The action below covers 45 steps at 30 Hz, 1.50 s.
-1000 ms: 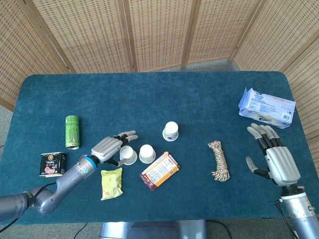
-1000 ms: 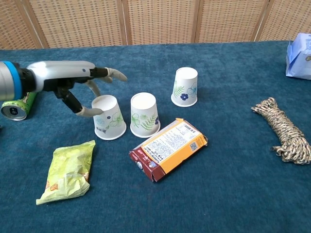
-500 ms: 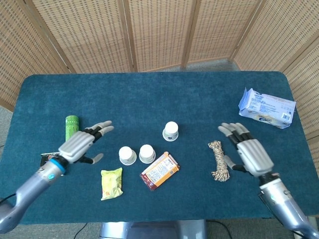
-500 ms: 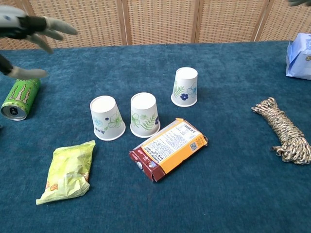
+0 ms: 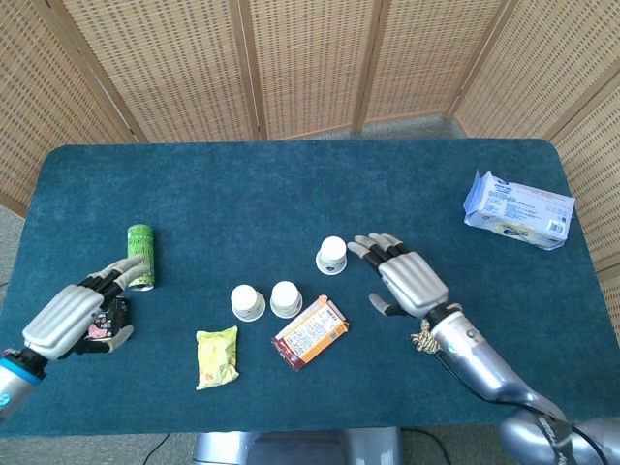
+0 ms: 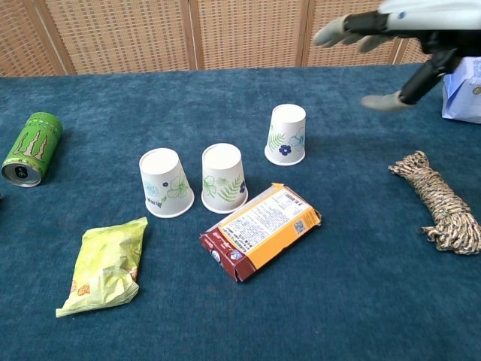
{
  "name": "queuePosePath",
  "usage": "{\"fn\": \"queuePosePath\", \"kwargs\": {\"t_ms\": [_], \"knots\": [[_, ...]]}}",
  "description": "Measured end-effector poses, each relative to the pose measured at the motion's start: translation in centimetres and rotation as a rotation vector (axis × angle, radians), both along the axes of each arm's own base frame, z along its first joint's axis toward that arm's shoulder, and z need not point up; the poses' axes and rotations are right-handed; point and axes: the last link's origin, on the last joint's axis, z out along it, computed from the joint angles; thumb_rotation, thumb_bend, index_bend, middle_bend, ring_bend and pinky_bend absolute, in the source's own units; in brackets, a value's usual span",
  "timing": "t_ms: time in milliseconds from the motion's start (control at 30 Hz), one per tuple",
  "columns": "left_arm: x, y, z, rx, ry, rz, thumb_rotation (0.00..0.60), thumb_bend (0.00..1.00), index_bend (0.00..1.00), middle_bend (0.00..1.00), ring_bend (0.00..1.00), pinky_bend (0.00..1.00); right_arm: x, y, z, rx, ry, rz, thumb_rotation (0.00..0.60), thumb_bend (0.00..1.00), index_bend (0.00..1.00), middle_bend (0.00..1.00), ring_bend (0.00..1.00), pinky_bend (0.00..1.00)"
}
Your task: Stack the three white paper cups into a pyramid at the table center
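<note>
The right hand (image 5: 409,280) is hovering with fingers spread and grasping nothing, covering most of the rope (image 6: 437,200) in the head view. The left hand (image 5: 73,316), likewise released, is showing only there, hiding the tin. Three inverted paper cups (image 5: 284,298) are standing mid-table, unstacked.

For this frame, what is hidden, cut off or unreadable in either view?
- Small dark tin, head view: mostly covered by the left hand; label unreadable. Chest view does not show it.
- Left hand: absent from chest view.
- Tan braided rope bundle, head view: largely hidden under the right hand and wrist.
- White tissue pack, chest view: cut by the right edge, partly behind the right hand.
- Orange snack box: print too small to read.
</note>
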Motion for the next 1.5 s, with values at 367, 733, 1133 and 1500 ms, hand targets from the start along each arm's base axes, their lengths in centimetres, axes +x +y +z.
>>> {"fn": "queuePosePath", "kwargs": {"t_ms": [367,733,1133,1500], "knots": [[-1.9,-0.9,0.3,0.000,0.001,0.049,0.600,0.44,0.00,0.00,0.00,0.17,4.2,-3.2,-4.2,0.058,0.064,0.005,0.600,0.43,0.00,0.00,0.00,0.12],[-2.2,-1.5,1.8,0.055,-0.020,0.033,0.600,0.44,0.00,0.00,0.00,0.15,6.6,-6.5,-8.5,0.072,0.145,-0.033,0.600,0.43,0.00,0.00,0.00,0.12],[-2.9,-2.9,2.3,0.065,-0.023,0.048,0.600,0.44,0.00,0.00,0.00,0.14,6.2,-8.0,-10.4,0.087,0.225,-0.061,0.600,0.43,0.00,0.00,0.00,0.12],[-3.0,-3.7,2.4,0.069,-0.032,0.052,0.600,0.44,0.00,0.00,0.00,0.14,4.9,-8.9,-11.1,0.093,0.279,-0.079,0.600,0.43,0.01,0.00,0.00,0.23]]}}
